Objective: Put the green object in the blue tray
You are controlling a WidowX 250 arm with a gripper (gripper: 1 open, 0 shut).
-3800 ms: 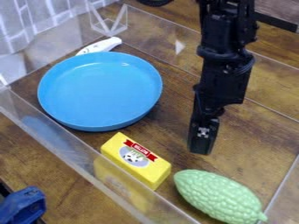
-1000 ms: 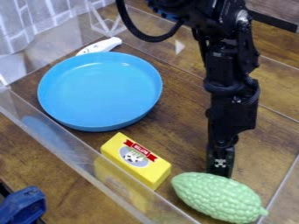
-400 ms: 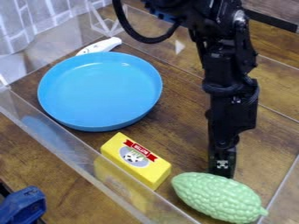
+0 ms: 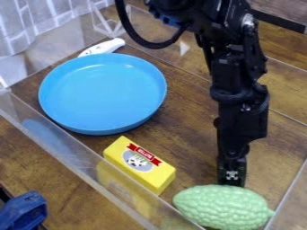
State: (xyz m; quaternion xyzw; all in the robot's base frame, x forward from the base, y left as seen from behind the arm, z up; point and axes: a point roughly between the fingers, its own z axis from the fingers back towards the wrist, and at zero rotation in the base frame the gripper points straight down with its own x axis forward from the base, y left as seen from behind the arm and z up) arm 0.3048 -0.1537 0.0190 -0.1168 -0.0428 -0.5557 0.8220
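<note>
Wooden table point(image 4: 72, 189); tool point(image 4: 232, 175) fingertips partly hidden near green object point(image 4: 224, 207).

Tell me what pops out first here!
The big, round, bright blue plastic dish at the upper left grabs your eye first. Then comes the bumpy, pale green oval toy vegetable at the bottom right, with the black robot arm above it.

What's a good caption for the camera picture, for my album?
The black claw meets the bumpy green vegetable, beside the yellow box.
</note>
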